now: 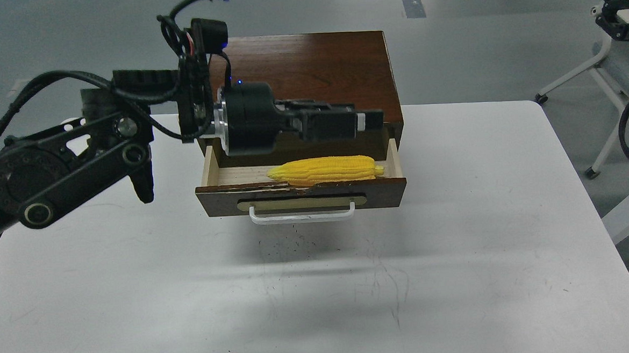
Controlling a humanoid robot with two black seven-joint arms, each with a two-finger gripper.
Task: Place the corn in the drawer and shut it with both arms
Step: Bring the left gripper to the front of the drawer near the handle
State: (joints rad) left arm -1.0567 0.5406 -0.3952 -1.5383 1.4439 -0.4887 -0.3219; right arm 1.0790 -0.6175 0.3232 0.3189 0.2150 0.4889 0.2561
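Note:
The yellow corn (326,170) lies lengthwise inside the open drawer (300,194), on its pale wood floor toward the right side. The drawer sticks out of the dark brown cabinet (309,69), with its white bar handle (302,216) facing me. My left arm reaches in from the left, and my left gripper (372,121) points right, hovering above the back of the drawer opening and high above the corn. It holds nothing, and its fingers overlap in this side-on view. My right gripper (614,20) is out of view; only a dark part of my right arm shows at the far upper right, off the table.
The cabinet stands at the back middle of the white table (459,276). White chair or desk legs (610,123) stand beyond the table's right edge. My left arm's elbow and cables (55,168) hang over the table's left part.

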